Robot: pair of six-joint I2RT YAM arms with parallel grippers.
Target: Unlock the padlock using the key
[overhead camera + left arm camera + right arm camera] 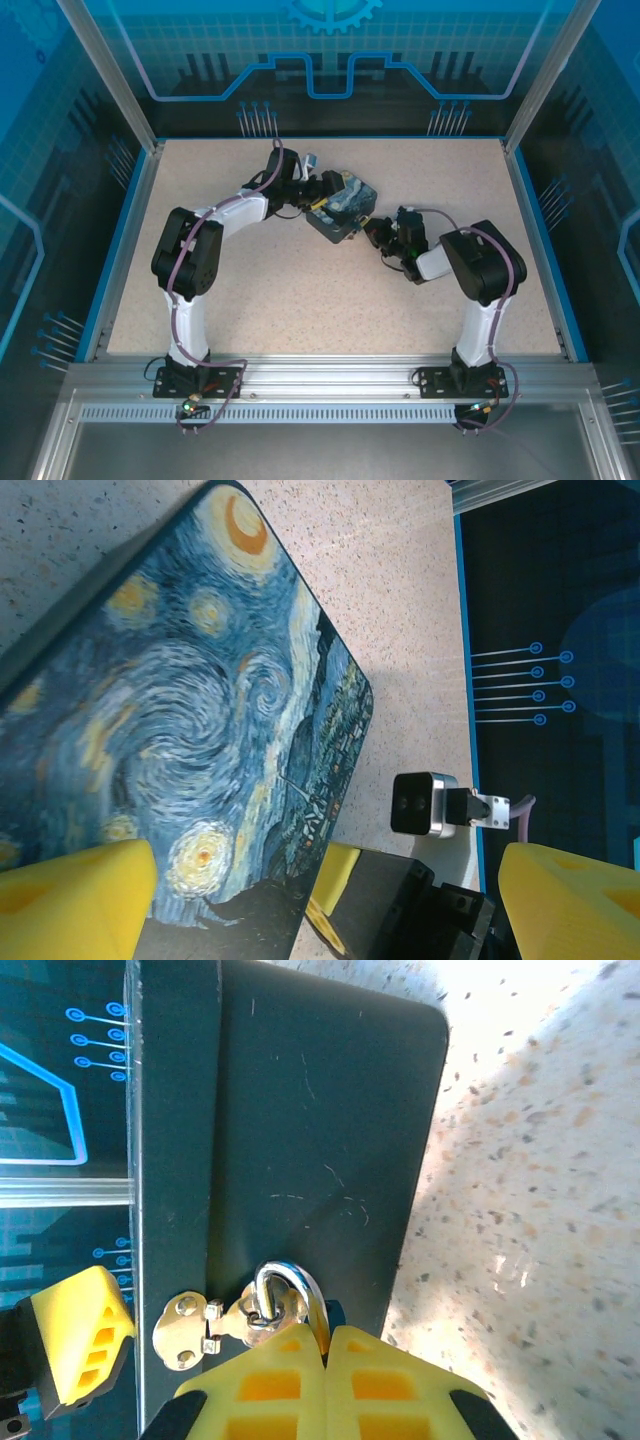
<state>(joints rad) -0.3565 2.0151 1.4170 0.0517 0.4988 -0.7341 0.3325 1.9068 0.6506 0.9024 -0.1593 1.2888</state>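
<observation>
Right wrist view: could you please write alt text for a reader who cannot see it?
The right gripper, closed, sits at the padlock, whose silvery shackle hangs in the metal hasp of a dark tin box. Speckled table lies to the right.

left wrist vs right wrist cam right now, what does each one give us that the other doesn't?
Left wrist: the swirly painted lid of the box, with the left gripper open wide. Right wrist: a plain dark face of that box, the padlock with its shackle through the hasp, and the right gripper shut right at it. Both: the box and the speckled table.
</observation>
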